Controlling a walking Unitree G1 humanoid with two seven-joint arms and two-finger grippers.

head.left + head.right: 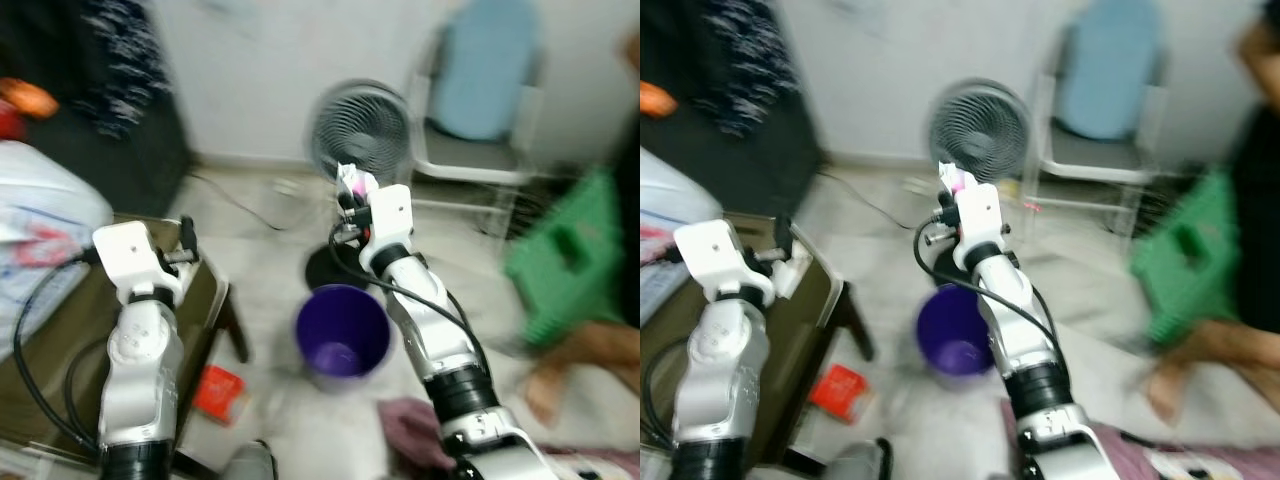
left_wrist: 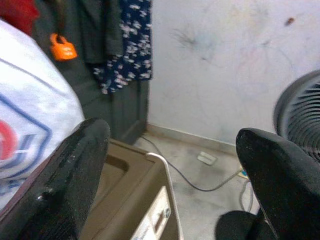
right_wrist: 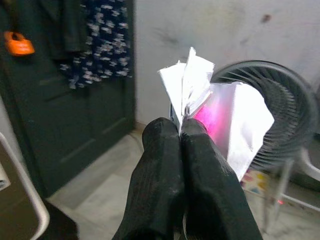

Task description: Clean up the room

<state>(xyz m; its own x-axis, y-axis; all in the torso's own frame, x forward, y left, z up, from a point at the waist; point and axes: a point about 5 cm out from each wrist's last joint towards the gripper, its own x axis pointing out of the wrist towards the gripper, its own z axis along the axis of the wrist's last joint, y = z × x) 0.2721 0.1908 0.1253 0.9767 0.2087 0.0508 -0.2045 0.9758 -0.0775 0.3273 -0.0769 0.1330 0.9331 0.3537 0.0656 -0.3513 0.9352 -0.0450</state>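
Note:
My right gripper [image 3: 181,131] is shut on a crumpled white and pink wrapper [image 3: 220,117]. It is raised in front of me [image 1: 350,192], above and just behind a purple bin [image 1: 342,335] that stands on the tiled floor. My left gripper [image 1: 186,240] is open and holds nothing; it hovers over the corner of a brown table [image 1: 205,290]. Through its fingers [image 2: 75,170] I see the table edge and the wall. The head views are blurred.
A floor fan [image 1: 360,130] stands by the wall behind the bin, beside a chair with a blue back [image 1: 485,90]. A red packet [image 1: 218,390] and a pink cloth [image 1: 415,430] lie on the floor. A green stool [image 1: 565,260] and a person's foot [image 1: 545,385] are at the right.

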